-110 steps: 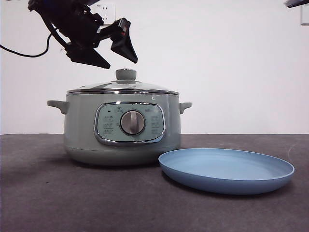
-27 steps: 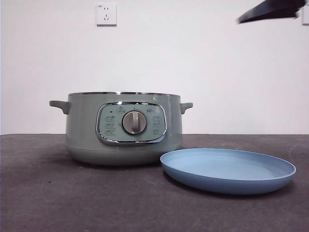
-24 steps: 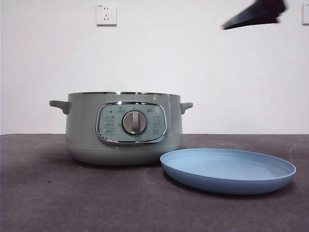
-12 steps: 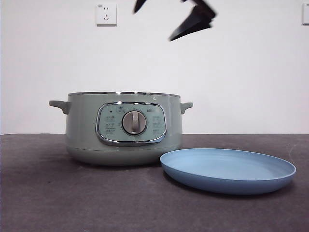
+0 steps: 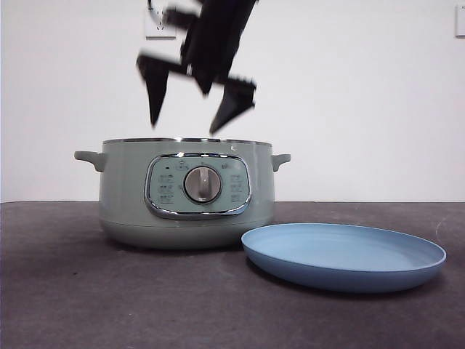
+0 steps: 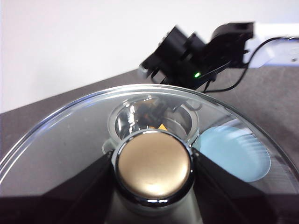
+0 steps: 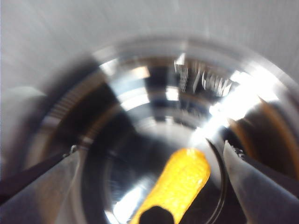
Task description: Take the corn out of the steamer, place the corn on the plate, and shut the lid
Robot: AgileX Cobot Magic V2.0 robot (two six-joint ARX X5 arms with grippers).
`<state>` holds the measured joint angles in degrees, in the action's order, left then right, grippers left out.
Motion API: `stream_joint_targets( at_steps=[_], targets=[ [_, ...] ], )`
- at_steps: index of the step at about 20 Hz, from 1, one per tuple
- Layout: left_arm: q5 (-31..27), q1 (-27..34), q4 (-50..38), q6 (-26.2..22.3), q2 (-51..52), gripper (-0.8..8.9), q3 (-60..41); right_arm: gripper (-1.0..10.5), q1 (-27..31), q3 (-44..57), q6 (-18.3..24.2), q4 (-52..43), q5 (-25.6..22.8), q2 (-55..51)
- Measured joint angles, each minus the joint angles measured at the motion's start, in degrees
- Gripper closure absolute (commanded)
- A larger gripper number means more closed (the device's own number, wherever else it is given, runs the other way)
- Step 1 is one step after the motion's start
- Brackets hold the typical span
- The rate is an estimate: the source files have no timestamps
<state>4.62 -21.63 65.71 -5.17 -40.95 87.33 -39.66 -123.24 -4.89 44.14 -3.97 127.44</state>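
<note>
The sage-green steamer [image 5: 185, 193] stands lidless on the table, with the light-blue plate [image 5: 344, 254] beside it, empty. My right gripper [image 5: 185, 127] hangs open just above the steamer's rim. From its wrist view, the yellow corn [image 7: 180, 184] lies on the shiny floor of the steamer [image 7: 140, 98], below and between the spread jaws of the right gripper [image 7: 150, 148]. My left gripper [image 6: 153, 158] is shut on the knob [image 6: 153, 170] of the glass lid [image 6: 60, 144], held up out of the front view. Through the glass show the steamer [image 6: 154, 119] and the plate [image 6: 236, 154].
A white wall socket [image 5: 158, 25] sits partly behind the arm. The dark table [image 5: 73, 291] runs wide in front of the pot. The right arm [image 6: 201, 56] and its cable show in the left wrist view, over the pot.
The lid has come off the steamer. The right gripper has swung in from the upper right, moved left and dropped over the open pot. Steamer and plate stay put.
</note>
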Motion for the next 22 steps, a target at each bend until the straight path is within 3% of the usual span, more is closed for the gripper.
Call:
stream_joint_targets(
  at_steps=[6, 12, 17, 22],
  targets=[
    [0.0, 0.0, 0.74, -0.39, 0.02, 8.21, 0.0, 4.1, 0.11, 0.0, -0.04, 0.55, -3.54, 4.46],
    [0.0, 0.0, 1.88, -0.98, 0.15, 8.21, 0.0, 4.2, 0.13, 0.0, 0.2, 2.05, -3.74, 6.34],
    [0.0, 0.0, 1.92, -1.42, 0.15, 8.21, 0.0, 5.1, -0.13, -0.07, 0.22, 5.62, -3.56, 7.52],
    [0.0, 0.0, 2.21, -1.75, 0.15, 8.21, 0.0, 9.1, -0.07, -0.07, 0.17, 6.36, -3.61, 7.93]
  ],
)
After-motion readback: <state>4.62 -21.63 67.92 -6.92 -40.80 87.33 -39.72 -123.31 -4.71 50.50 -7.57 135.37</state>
